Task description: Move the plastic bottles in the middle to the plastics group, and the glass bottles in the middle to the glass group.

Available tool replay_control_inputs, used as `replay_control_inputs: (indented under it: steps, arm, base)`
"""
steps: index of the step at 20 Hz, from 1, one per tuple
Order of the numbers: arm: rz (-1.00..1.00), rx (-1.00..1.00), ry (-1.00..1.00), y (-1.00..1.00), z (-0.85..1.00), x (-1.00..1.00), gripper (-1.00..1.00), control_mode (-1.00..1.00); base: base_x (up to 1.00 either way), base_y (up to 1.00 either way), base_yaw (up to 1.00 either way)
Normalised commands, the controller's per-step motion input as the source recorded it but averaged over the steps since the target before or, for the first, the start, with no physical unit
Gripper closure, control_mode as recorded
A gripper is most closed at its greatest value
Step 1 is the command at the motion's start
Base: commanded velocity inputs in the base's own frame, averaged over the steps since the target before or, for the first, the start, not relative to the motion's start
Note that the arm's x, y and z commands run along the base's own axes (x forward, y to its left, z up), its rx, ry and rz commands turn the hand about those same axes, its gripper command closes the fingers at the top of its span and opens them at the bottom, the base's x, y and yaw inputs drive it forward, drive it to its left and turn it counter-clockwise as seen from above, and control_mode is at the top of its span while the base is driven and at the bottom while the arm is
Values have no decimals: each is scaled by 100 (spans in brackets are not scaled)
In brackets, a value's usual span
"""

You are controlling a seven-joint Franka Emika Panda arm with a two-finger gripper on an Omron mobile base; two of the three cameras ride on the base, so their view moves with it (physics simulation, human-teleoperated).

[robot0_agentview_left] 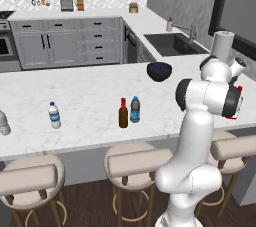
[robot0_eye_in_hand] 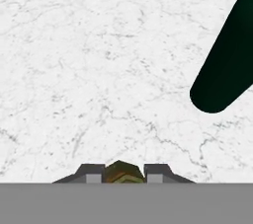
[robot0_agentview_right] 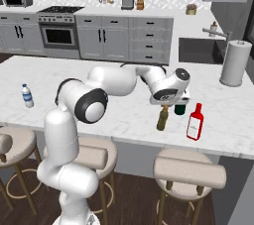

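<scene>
Gripping olive-amber bottle [robot0_agentview_right: 162, 119] in claw [robot0_eye_in_hand: 122, 172] | white marble counter [robot0_agentview_right: 99, 78] | grey kitchen cabinets [robot0_agentview_right: 119, 35] behind

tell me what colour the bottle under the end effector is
Olive-amber bottle, clearest in the right base view.

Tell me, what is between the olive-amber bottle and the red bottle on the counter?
A dark green object: in the right base view, it separates the olive-amber bottle from the red bottle.

On the counter [robot0_agentview_left: 90, 96] you have the red-topped bottle [robot0_agentview_left: 123, 113] just left of the small plastic bottle [robot0_agentview_left: 135, 109], the bowl [robot0_agentview_left: 159, 71] behind them, and two water bottles [robot0_agentview_left: 54, 115] far left.
</scene>
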Motion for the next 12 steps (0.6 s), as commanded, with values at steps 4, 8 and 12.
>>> replay_control_inputs:
  steps: [4,8,12]
  arm:
    - [0,-7,2,34,-53,0,100,-100]
    - [0,-10,5,19,-57,0,100,-100]
    - [0,-9,1,3,-50,0,-100,-100]
  base:
    - [0,0,0]
    - [0,0,0]
    - [0,0,0]
